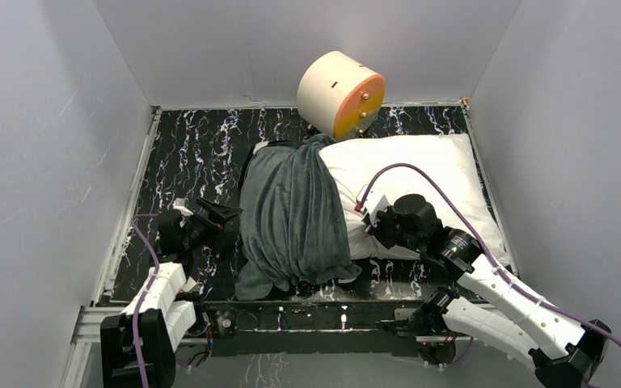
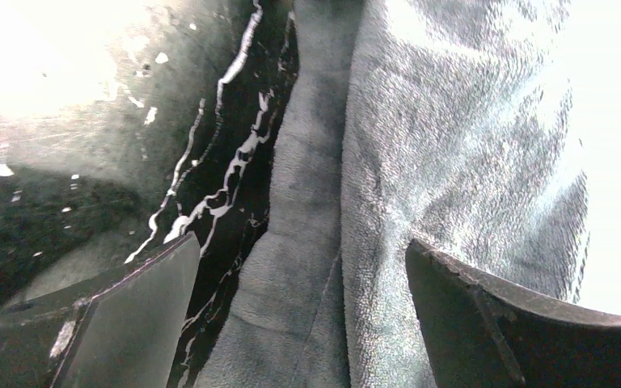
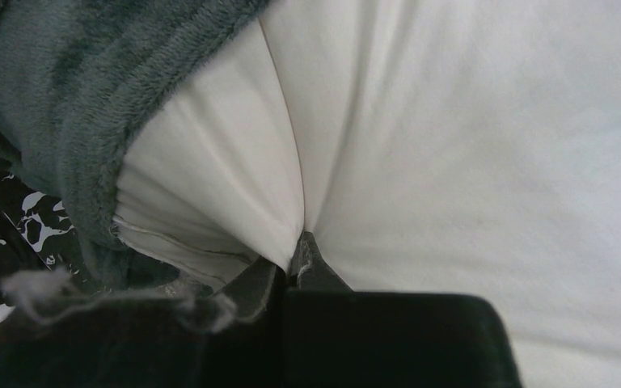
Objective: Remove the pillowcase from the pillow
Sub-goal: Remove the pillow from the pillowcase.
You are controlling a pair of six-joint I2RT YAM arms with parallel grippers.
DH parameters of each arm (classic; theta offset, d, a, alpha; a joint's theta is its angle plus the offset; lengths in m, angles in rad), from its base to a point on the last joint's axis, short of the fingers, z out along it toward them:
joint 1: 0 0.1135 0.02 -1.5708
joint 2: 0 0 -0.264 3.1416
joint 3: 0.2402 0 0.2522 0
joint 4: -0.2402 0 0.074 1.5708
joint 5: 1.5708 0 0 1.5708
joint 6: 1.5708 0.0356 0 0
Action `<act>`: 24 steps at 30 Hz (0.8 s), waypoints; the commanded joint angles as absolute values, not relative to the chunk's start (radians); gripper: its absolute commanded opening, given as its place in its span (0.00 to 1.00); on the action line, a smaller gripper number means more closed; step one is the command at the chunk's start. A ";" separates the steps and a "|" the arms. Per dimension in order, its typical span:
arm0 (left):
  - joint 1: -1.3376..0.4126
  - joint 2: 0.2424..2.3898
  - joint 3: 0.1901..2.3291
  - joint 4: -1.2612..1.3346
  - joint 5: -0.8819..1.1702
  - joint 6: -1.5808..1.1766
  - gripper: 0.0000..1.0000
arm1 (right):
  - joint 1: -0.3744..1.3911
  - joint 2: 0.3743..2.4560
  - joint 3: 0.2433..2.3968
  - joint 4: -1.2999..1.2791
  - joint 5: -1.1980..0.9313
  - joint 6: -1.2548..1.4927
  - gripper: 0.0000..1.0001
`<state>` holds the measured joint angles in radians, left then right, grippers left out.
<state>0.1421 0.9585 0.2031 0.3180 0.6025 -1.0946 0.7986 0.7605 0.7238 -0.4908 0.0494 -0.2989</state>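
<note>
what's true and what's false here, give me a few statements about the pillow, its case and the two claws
1. The right claw is shut on a fold of the white pillow. True.
2. The left claw is shut on the pillowcase. False: it is open at the pillowcase's edge.
3. The pillowcase covers the whole pillow. False: only the left end is covered; the rest is bare.
4. The cream-and-orange cylinder stands behind the pillow. True.

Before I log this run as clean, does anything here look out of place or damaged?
The cream-and-orange cylinder sits tilted at the back wall, by the pillow's far edge. Loose fluff and a thread cling beside the right hand, which pinches the pillow.
</note>
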 commanded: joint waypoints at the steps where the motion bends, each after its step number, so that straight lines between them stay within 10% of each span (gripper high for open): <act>1: 0.149 0.878 0.256 0.067 0.409 -1.079 0.98 | 0.799 0.770 0.754 -0.480 0.010 -0.264 0.00; 11: 0.148 0.902 0.294 -0.051 0.363 -1.063 0.82 | 0.799 0.756 0.747 -0.484 0.010 -0.258 0.00; 24: 0.074 1.202 0.253 0.705 0.810 -1.183 0.76 | 0.799 0.784 0.743 -0.470 0.008 -0.247 0.00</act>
<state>0.1223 1.1702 0.2508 0.4034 0.6453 -1.1172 0.7986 0.7631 0.7250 -0.4911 0.0490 -0.2890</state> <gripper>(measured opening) 0.763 0.029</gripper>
